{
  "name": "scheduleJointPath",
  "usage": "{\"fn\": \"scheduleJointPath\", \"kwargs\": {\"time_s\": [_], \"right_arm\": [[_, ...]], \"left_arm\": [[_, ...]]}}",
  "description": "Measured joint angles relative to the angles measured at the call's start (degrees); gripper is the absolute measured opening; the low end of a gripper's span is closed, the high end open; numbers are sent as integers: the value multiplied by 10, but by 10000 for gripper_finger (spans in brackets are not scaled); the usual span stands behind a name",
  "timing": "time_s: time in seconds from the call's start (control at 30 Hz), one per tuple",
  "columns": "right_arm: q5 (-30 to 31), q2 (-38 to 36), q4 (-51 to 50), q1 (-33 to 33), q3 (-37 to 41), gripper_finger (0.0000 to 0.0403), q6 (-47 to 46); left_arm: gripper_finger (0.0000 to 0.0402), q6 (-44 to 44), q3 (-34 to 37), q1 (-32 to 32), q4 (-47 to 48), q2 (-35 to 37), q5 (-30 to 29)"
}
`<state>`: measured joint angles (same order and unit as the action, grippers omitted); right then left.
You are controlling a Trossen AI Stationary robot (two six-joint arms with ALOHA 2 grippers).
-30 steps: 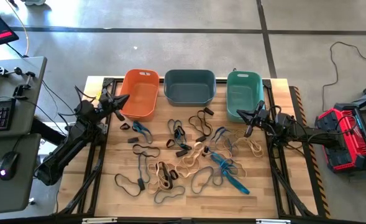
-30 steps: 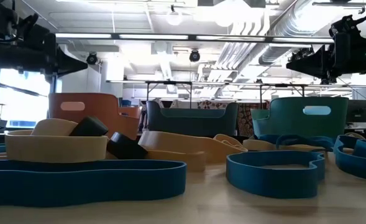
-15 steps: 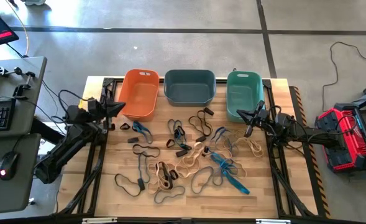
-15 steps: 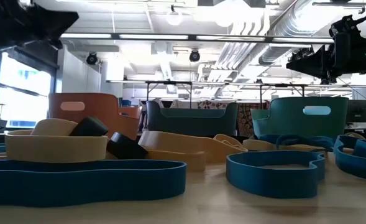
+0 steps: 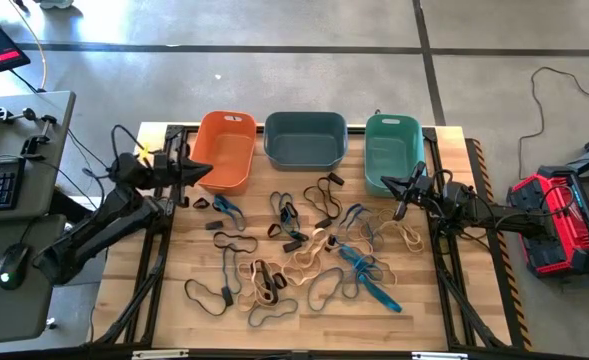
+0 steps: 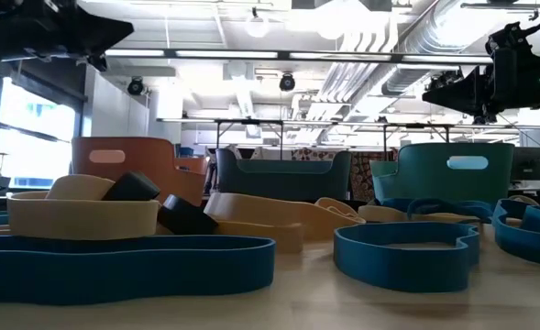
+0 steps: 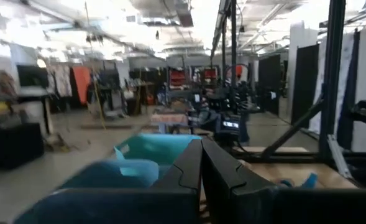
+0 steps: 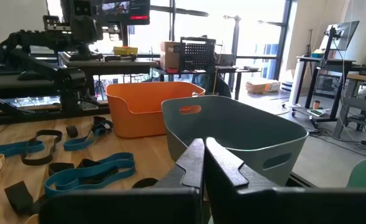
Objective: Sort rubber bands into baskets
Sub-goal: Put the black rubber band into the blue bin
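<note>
The wooden desk (image 5: 174, 300) carries three baskets in a row along its far edge: an orange basket (image 5: 225, 150), a grey basket (image 5: 305, 138) and a green basket (image 5: 393, 148). All three look empty. The rubber bands (image 5: 304, 250), in blue, black and tan, lie tangled across the middle of the desk. The left end effector (image 5: 202, 169) hangs closed and empty beside the orange basket. The right end effector (image 5: 387, 183) hangs closed and empty at the green basket's near edge. To start well, open one end effector, pick a band lying clear of the tangle, and pinch only that loop.
</note>
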<state>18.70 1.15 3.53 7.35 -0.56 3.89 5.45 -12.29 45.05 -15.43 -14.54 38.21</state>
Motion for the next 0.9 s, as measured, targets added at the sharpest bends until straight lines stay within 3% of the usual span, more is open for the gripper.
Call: {"fn": "scheduleJointPath", "kwargs": {"time_s": [0.33,0.9], "right_arm": [[0,0,0,0,0,0,0],[0,0,0,0,0,0,0]], "left_arm": [[0,-58,-1,-85,-93,-106,-5],[0,-109,-1,-256,-120,-252,-165]]}}
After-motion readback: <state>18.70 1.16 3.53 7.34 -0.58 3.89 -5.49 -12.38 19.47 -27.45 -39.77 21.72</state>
